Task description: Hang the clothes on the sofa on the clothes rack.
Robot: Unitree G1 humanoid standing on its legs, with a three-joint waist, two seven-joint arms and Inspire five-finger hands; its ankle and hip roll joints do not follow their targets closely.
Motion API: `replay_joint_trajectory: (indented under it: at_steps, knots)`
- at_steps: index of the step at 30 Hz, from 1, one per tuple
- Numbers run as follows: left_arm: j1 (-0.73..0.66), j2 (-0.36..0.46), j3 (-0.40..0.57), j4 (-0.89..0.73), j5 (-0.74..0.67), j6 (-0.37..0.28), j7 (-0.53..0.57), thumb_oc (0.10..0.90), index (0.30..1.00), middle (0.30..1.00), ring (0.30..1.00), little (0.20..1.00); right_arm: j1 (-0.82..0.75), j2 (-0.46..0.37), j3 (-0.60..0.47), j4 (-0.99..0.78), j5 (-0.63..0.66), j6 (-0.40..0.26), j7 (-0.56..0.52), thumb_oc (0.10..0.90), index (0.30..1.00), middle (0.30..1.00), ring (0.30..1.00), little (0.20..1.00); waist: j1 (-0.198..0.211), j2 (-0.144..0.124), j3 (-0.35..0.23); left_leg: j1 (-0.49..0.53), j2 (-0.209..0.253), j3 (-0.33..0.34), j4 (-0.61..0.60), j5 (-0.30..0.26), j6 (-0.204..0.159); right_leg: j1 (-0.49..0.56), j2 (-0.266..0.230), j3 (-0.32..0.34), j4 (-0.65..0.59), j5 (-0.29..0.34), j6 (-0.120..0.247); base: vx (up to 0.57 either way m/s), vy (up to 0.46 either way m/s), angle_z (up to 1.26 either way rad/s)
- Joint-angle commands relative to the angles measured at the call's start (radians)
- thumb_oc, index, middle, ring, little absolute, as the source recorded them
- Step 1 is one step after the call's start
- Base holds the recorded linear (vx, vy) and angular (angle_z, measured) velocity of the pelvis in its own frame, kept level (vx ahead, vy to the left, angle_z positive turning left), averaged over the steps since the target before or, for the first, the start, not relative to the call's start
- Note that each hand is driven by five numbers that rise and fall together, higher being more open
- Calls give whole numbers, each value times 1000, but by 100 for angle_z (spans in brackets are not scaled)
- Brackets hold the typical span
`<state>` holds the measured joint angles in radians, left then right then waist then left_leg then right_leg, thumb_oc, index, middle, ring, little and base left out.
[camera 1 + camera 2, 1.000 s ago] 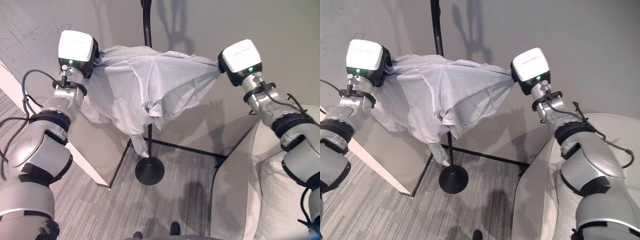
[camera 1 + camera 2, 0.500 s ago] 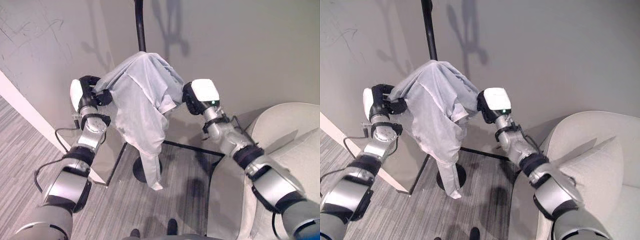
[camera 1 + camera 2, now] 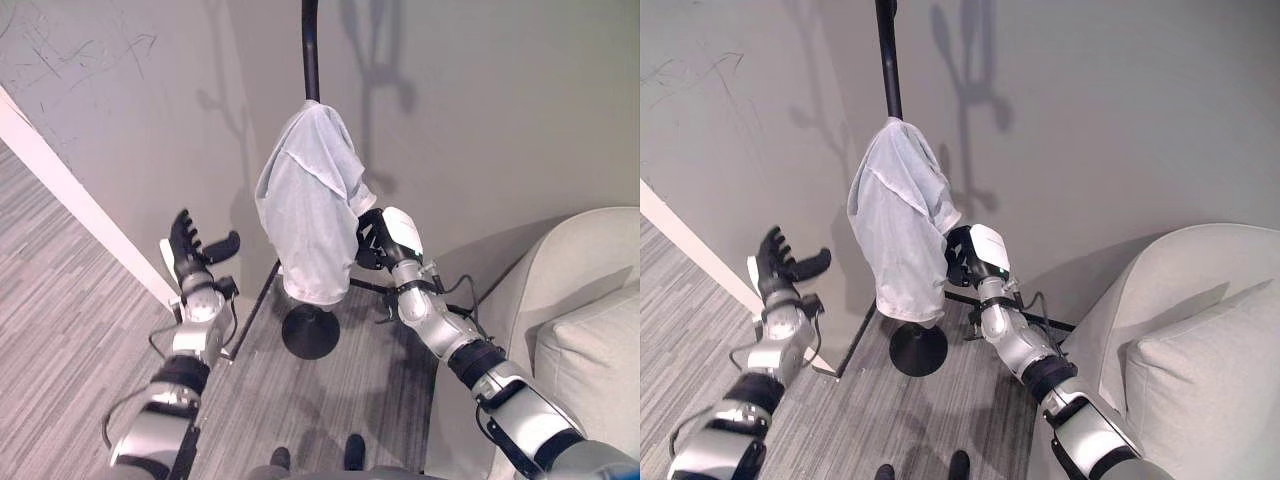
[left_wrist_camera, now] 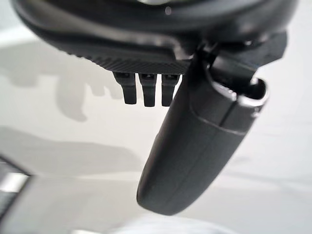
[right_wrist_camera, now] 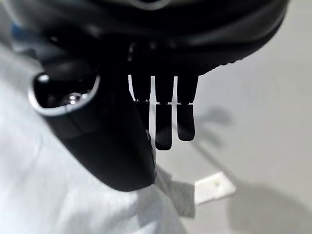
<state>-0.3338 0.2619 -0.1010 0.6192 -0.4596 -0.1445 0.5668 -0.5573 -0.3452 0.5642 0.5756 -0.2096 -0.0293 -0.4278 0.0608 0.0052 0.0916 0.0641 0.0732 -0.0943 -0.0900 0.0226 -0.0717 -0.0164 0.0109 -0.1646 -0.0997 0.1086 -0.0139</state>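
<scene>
- Well, the pale grey shirt point(image 3: 310, 205) is hanging draped over a hook of the black clothes rack point(image 3: 310, 45), bunched at the top and falling down in front of the pole toward the round base point(image 3: 311, 333).
- Off to the rack's left, the left hand point(image 3: 190, 245) is held up in the air with fingers straight and spread and the thumb sticking out, gripping nothing and well apart from the cloth.
- On the other side, the right hand point(image 3: 372, 240) is sitting just beside the shirt's lower edge; its wrist view is showing the fingers point(image 5: 164, 122) still curled and nearly closed with cloth right alongside the thumb, though it looks to be letting go rather than pinching.
- To finish this step well, I'd say the right hand is needing to draw straight back from the fabric without snagging the hem, since a tug could slide the bunched shirt off the hook.
- Nearby, the light grey sofa point(image 3: 560, 300) with its cushion point(image 3: 590, 370) is standing to the right, clear of the rack.
- Behind the rack the grey wall point(image 3: 480, 120) is close, and a white trim strip point(image 3: 80, 200) is running along the wall on the left down to the striped carpet point(image 3: 60, 340).
- Nothing seems to be blocking either arm's way out, though the rack's base and floor bar point(image 3: 405, 292) are lying low near the right arm.
</scene>
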Motion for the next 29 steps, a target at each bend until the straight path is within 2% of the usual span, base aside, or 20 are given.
replay_joint_trajectory:
  at_steps: [1,5,7,10,11,14,15,18,19,21,23,24,25,27,29]
  knots:
    - [-24,19,7,-53,7,-75,-19,800,900,900,900,900,9,-30,-68,-56,80,-64,0,800,900,900,900,900,28,-16,-66,37,61,39,3,-28,15,73,-44,28,12,-158,26,38,8,7]
    - [56,20,20,-88,-3,-69,-41,800,900,900,900,900,40,-48,-100,-82,96,-66,9,800,900,900,900,900,37,-16,-69,42,62,36,3,-25,15,79,-44,25,12,-158,26,23,0,8]
    - [171,29,32,-139,-33,-75,-102,800,900,900,900,900,93,-74,-146,-138,116,-74,20,800,900,900,900,900,46,-16,-72,46,63,34,3,-18,14,84,-44,24,12,-159,25,10,0,3]
    - [236,35,34,-133,-63,-82,-157,800,900,900,900,900,137,-84,-179,-164,140,-89,29,800,900,900,900,900,50,-15,-72,49,64,31,3,-13,12,89,-44,22,12,-160,25,0,0,0]
    - [283,32,47,-68,-80,-79,-216,800,900,900,900,900,188,-83,-221,-192,175,-112,38,800,900,900,900,900,50,-14,-73,52,65,30,3,-8,10,92,-45,20,12,-161,25,0,0,0]
    - [315,14,67,23,-131,-75,-262,800,900,900,900,900,247,-72,-259,-217,201,-125,48,800,900,900,900,900,48,-14,-76,53,65,29,3,-5,9,94,-45,19,12,-164,26,5,-2,1]
    - [329,-54,149,173,-279,-65,-318,800,900,900,900,900,335,-53,-301,-221,136,-114,28,800,900,900,900,900,40,-11,-75,55,66,30,3,-5,7,98,-44,19,12,-167,26,28,-11,-4]
    - [338,-76,164,257,-258,-67,-324,800,900,900,900,900,380,-16,-331,-175,125,-115,-4,800,900,900,900,900,36,-8,-77,55,67,28,3,-6,6,99,-45,16,12,-169,25,14,-6,1]
    - [329,-108,183,418,-246,-56,-340,800,900,900,900,900,425,36,-361,-88,156,-129,-43,800,900,900,900,900,31,-6,-77,55,67,24,3,-7,5,101,-44,15,12,-173,25,0,0,0]
    - [324,-130,209,535,-248,-44,-353,800,900,900,900,900,463,76,-373,1,173,-135,-64,800,900,900,900,900,22,-3,-77,57,68,23,3,-4,4,102,-44,14,12,-176,23,8,0,2]
    - [328,-137,199,642,-176,-30,-365,800,900,900,900,900,476,117,-375,149,257,-146,-40,800,900,900,900,900,18,-1,-76,61,70,24,3,-4,1,104,-42,14,12,-176,22,0,0,0]
    - [328,-137,199,643,-176,-30,-365,800,900,900,900,900,475,117,-376,149,257,-147,-40,800,900,900,900,900,17,-2,-77,58,68,23,3,-3,2,103,-44,14,12,-176,22,0,0,0]
    - [333,-135,183,732,-113,-4,-389,800,900,900,900,900,469,166,-385,318,436,-154,31,800,900,900,900,900,18,-3,-78,59,70,25,3,-2,-1,103,-42,15,12,-176,21,0,0,0]
    - [334,-129,155,801,-30,32,-419,800,900,900,900,900,451,216,-429,543,679,-135,142,800,900,900,900,900,28,-6,-81,57,70,22,3,-3,-3,104,-42,10,12,-175,20,-3,-2,2]
    - [334,-125,138,831,12,45,-445,800,900,900,900,900,444,245,-479,717,848,-101,224,800,900,900,900,900,40,-8,-85,56,70,17,3,-4,-5,107,-42,4,12,-175,20,15,-5,4]
